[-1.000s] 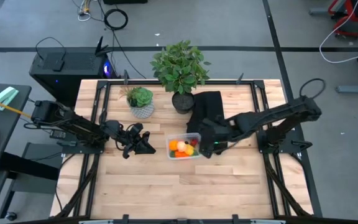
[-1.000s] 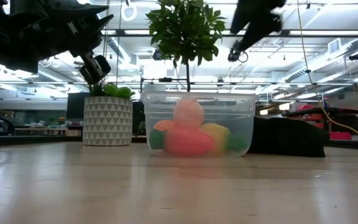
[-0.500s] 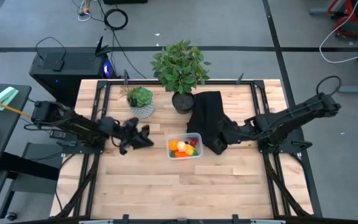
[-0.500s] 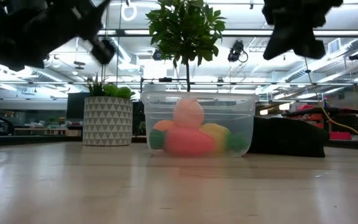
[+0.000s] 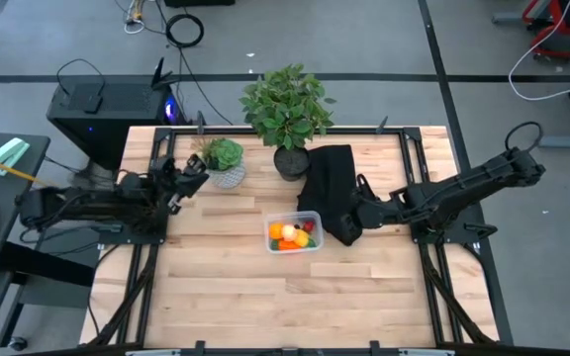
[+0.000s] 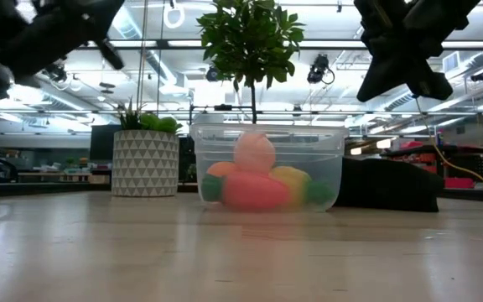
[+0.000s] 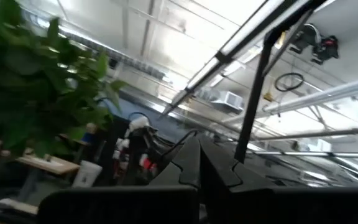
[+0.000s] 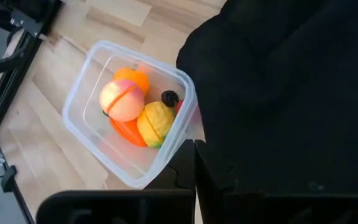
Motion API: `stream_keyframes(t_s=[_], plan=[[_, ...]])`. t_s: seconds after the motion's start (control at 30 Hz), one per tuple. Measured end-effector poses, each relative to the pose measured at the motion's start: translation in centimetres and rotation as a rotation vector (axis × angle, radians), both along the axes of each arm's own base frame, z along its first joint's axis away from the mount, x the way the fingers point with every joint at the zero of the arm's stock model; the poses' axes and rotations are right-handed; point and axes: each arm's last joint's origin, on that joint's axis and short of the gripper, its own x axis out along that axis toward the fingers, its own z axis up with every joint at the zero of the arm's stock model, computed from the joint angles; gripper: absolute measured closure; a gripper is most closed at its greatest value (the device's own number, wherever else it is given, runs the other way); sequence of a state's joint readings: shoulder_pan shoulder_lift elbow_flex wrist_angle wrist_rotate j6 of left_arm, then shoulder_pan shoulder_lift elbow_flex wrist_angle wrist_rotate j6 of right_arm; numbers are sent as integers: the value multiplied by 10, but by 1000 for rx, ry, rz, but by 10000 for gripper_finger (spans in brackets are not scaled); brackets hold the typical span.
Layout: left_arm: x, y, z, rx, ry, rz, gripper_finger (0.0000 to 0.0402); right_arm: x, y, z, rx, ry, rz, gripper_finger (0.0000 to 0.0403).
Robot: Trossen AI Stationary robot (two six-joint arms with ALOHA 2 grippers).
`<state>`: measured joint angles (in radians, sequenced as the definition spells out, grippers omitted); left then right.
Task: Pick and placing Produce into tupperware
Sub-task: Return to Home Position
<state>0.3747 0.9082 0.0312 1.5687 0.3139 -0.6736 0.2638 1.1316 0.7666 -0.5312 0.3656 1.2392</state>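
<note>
The clear tupperware (image 5: 294,235) stands on the wooden table near its middle and also shows in the low view (image 6: 267,168). Inside lies the produce: a peach-coloured ball (image 8: 123,99), an orange (image 8: 134,78), a yellow piece (image 8: 156,122), a tiny dark piece (image 8: 169,98) and an orange-red piece (image 8: 126,129). My right gripper (image 8: 194,165) hangs shut above the black cloth, just right of the tupperware, holding nothing. My left gripper (image 5: 194,176) is shut and empty at the far left, beside the small potted plant. It is tipped upward toward the ceiling (image 7: 199,162).
A small plant in a white patterned pot (image 5: 225,163) and a larger plant in a dark pot (image 5: 287,109) stand along the far edge. A black cloth (image 5: 332,188) lies right of the tupperware. Bare wood (image 5: 295,297) stretches to the near edge.
My left gripper has pulled back toward the table's far left, up beside the small potted plant, and has tipped upward. My right gripper has drawn away from the tupperware's right side toward the table's right edge, over the black cloth. The tupperware and produce have stayed put.
</note>
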Motion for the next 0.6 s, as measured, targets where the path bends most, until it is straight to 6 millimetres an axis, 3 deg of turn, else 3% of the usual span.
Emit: stream_keyframes(t_s=[0.3, 0.6], plan=[[-4, -2, -3, -7, 118, 69, 398, 1, -10, 0, 7, 10, -58, 398], [-19, -18, 13, 59, -25, 292, 400, -1, -17, 4, -44, 30, 71, 399]])
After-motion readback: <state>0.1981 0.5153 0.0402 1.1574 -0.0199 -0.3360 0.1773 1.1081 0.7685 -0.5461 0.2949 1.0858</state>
